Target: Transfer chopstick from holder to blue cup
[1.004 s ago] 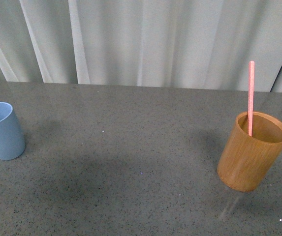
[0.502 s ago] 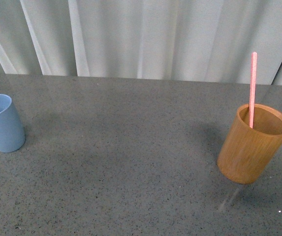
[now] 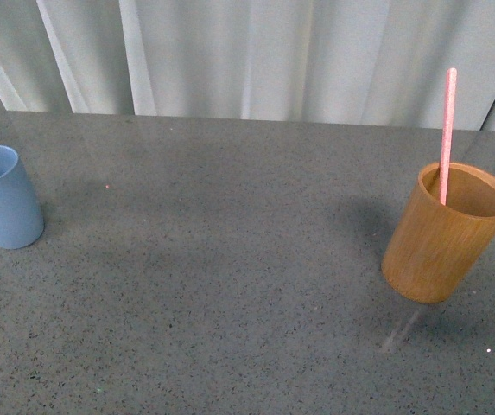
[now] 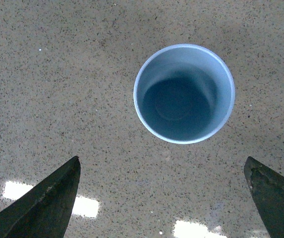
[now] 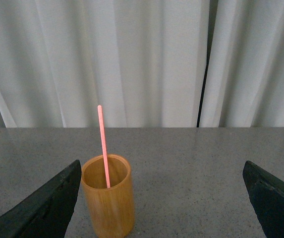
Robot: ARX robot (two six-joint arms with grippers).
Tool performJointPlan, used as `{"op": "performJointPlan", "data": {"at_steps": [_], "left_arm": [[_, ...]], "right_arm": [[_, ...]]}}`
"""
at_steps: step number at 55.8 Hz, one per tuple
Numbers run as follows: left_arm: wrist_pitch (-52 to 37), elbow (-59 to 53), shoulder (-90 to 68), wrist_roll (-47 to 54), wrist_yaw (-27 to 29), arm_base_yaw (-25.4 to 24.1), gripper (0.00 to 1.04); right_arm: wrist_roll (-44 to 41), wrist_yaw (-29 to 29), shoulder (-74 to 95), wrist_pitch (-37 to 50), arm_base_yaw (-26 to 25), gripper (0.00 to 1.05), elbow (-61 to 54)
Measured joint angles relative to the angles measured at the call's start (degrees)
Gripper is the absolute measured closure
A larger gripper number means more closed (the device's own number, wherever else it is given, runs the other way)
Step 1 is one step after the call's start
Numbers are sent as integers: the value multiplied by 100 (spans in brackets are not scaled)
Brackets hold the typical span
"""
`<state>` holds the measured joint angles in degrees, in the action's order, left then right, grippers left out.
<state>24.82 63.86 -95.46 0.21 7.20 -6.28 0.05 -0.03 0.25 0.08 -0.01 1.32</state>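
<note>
Chopstick [image 3: 447, 130]: plain pink-salmon. Holder [image 3: 437, 246]: orange-brown, with faint streaks of wood grain. Blue cup [image 4: 184, 94], just ahead of the left pincer [image 4: 161, 159]: matte light blue, shaded deeper blue inside. Table [image 3: 212, 277]: dark grey, flecked black and pale. Curtain [image 5: 132, 59], beyond the right pincer [image 5: 162, 162]: white with grey folds. Pincer fingers [image 4: 47, 203]: near black

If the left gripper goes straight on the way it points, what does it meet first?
Probably the blue cup, its empty mouth facing the open left gripper and roughly in its line; depth is unclear.
</note>
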Motion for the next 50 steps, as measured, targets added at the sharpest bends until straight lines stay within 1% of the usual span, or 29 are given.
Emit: {"op": "performJointPlan", "data": {"at_steps": [16,40,50], "left_arm": [[-221,186,-481,0,173,-2,7],[-527,411,-1163,-4,188,-50,7],[-619,518,-1373,-4,295,-81,7]], "right_arm": [[-2,0,0,0,0,10,0],[0,0,0,0,0,10,0],[0,0,0,0,0,10,0]]}}
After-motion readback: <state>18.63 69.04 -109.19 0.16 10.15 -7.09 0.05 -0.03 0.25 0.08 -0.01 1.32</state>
